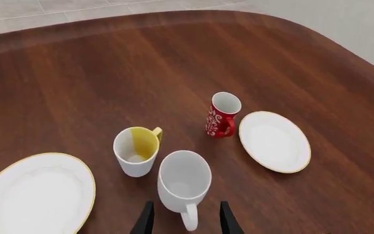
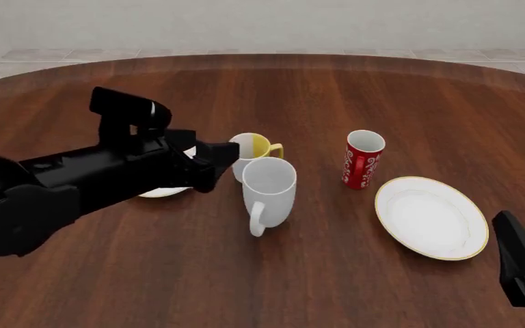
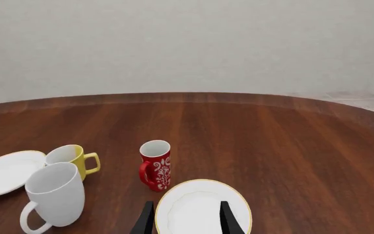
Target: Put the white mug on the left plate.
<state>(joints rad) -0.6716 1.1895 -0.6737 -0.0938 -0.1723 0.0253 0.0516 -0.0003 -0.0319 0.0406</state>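
Note:
The white mug (image 2: 270, 186) stands upright on the table, its handle (image 2: 256, 223) turned toward the near edge. It also shows in the wrist views as the tall white mug (image 1: 184, 180) (image 3: 56, 197). My left gripper (image 2: 224, 158) is open and holds nothing. It hovers just left of the mug, and in the left wrist view my left gripper (image 1: 185, 222) frames the mug's handle with its two fingertips. The left plate (image 1: 37, 192) (image 3: 5, 173) lies beyond my left arm, which hides most of the left plate (image 2: 164, 193) from the front. My right gripper (image 3: 185, 222) (image 2: 522, 263) is open at the near right.
A short white mug with yellow inside (image 2: 253, 146) stands just behind the white mug. A red patterned mug (image 2: 364, 158) stands to the right. A second gold-rimmed plate (image 2: 429, 216) lies near my right gripper. The table edge curves away at the back.

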